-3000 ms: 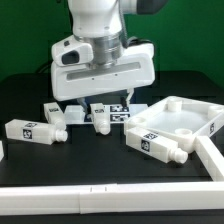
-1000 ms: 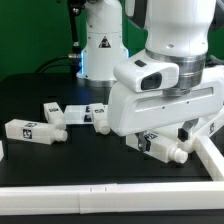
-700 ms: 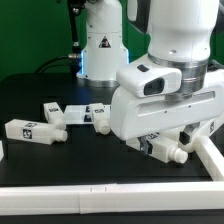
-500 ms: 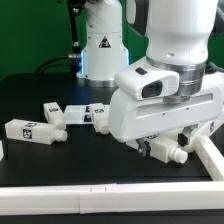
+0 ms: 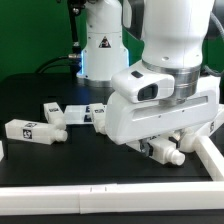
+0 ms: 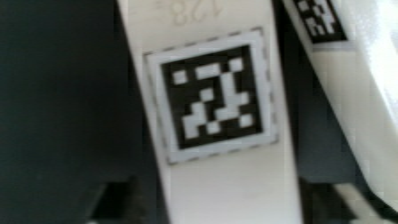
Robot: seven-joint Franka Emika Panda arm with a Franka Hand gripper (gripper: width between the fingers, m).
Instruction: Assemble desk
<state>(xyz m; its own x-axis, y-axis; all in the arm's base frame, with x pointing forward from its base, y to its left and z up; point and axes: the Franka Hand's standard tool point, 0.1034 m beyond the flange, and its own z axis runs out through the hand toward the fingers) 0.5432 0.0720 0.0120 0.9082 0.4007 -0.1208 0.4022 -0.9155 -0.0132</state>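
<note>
Gripper [image 6: 214,205] is down low over a leg [image 6: 210,100], one jaw on each side of it. The wrist view is nearly filled by that white block and its black-and-white tag, with a dark jaw close against each long side. Squeezing or only bracketing it? The picture is too blurred, so I cannot tell. Just beside the leg in that view runs another white piece [image 6: 356,110] with a slice of tag on it; which part it is I cannot tell.

In the exterior view, the big white hand hides all but the tips of the jaws. The same leg pokes out beneath it, lying flat on the black table [image 5: 40,160], its round peg end toward the exterior view's right and near the white rail [image 5: 100,192]. That rail runs along the front edge and turns up the right side.

Further out toward the exterior view's left, the third leg [image 5: 97,117] is half hidden behind the hand. Then comes the middle leg [image 5: 52,113], then the left leg [image 5: 28,130], all lying flat, tags up, apart from one another.

Behind them stands the arm's base [image 5: 100,50], with a green backdrop [image 5: 30,40] filling the room beyond.
</note>
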